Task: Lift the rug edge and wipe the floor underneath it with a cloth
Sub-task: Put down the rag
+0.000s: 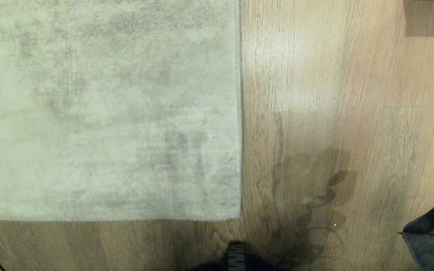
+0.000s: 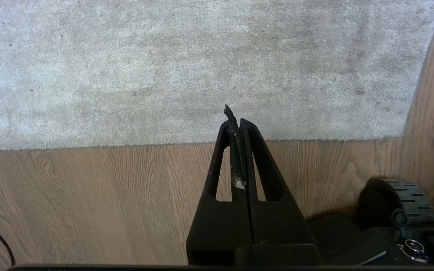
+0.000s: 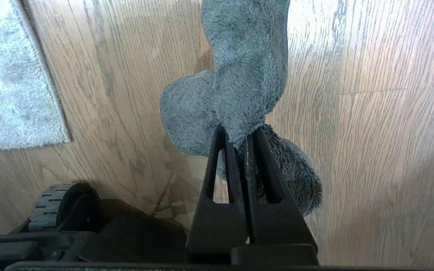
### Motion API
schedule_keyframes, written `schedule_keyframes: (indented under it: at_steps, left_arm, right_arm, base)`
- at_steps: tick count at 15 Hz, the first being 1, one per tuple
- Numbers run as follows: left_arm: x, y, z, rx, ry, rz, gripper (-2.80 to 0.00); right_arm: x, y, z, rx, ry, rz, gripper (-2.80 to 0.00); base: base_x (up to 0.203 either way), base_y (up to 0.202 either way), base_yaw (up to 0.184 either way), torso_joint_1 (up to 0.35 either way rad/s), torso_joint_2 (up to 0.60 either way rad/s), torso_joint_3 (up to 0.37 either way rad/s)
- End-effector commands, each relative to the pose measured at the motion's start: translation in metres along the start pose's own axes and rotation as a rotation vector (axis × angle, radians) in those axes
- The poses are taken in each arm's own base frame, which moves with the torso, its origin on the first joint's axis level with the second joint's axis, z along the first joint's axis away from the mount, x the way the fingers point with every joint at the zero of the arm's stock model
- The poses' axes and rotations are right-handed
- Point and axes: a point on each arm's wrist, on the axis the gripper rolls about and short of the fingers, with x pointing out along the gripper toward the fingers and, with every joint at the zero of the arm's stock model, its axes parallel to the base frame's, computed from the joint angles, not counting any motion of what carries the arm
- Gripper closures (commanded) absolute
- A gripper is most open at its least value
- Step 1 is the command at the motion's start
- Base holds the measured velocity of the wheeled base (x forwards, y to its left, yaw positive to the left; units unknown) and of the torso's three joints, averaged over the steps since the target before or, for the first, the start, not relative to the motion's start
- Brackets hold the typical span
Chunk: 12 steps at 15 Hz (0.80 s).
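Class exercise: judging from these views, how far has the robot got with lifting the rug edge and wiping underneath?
Done: the right end effector is shut on the cloth, held above the floor. In hand: the left end effector, shut and empty, hangs near the rug edge. Left: the rug lies flat, so both lifting and wiping remain.

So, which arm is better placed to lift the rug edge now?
The left. Its gripper is shut, holds nothing and hangs right at the rug edge, which lies flat on the floor. The right gripper is shut on the cloth, away from the rug.
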Motion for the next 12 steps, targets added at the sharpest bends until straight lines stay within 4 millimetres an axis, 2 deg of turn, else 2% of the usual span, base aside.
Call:
schedule_keyframes:
  at_steps: [1,12]
  left_arm:
    - [0.0001,0.0000,0.0001,0.000,0.000,0.000,0.00]
    - [0.0001,0.0001,0.0001,0.000,0.000,0.003,0.00]
  right_arm:
    - [0.0001,0.0000,0.0001,0.000,0.001,0.000,0.00]
    - [0.0001,0.0000,0.0001,0.000,0.001,0.001,0.00]
  base:
    - [0.000,0.000,0.000,0.000,0.00,0.000]
    - [0.000,0.000,0.000,0.000,0.00,0.000]
